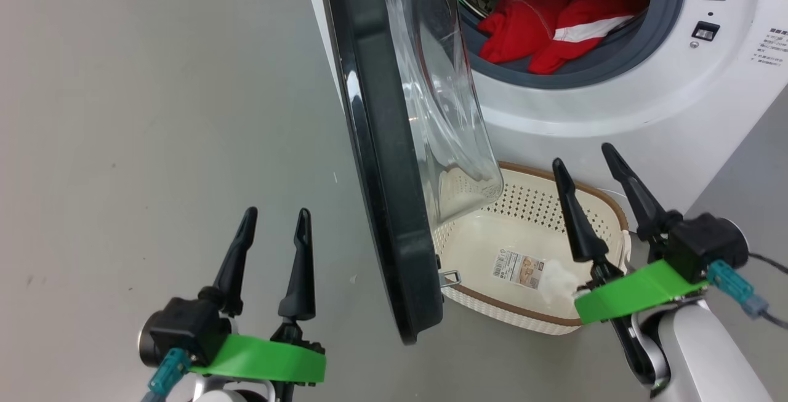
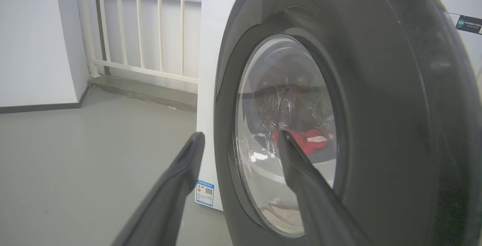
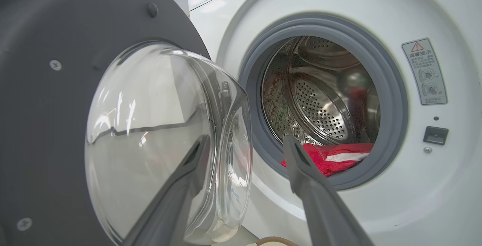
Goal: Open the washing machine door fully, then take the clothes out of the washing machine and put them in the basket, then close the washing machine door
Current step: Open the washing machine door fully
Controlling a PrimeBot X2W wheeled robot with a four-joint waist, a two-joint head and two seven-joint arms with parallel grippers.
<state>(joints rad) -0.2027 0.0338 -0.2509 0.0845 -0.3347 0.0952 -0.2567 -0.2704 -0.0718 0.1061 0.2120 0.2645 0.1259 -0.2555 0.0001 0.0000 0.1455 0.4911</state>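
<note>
The washing machine (image 1: 615,106) (image 3: 433,185) stands with its door (image 1: 381,162) (image 2: 376,125) (image 3: 49,125) swung out, black rim edge-on in the head view. Red clothes (image 1: 554,20) (image 3: 335,157) (image 2: 307,142) with white stripes lie at the drum's front lip. The cream basket (image 1: 535,322) sits on the floor below the door, with nothing in it but a sticker on its bottom. My left gripper (image 1: 276,221) (image 2: 241,138) is open on the door's outer side, holding nothing. My right gripper (image 1: 588,159) (image 3: 244,142) is open above the basket, facing the drum opening.
Grey floor (image 1: 154,112) spreads wide to the left of the door. In the left wrist view a white railing (image 2: 143,23) and a white wall (image 2: 34,38) stand behind the machine. A small metal latch (image 1: 451,277) juts from the door's inner rim, over the basket.
</note>
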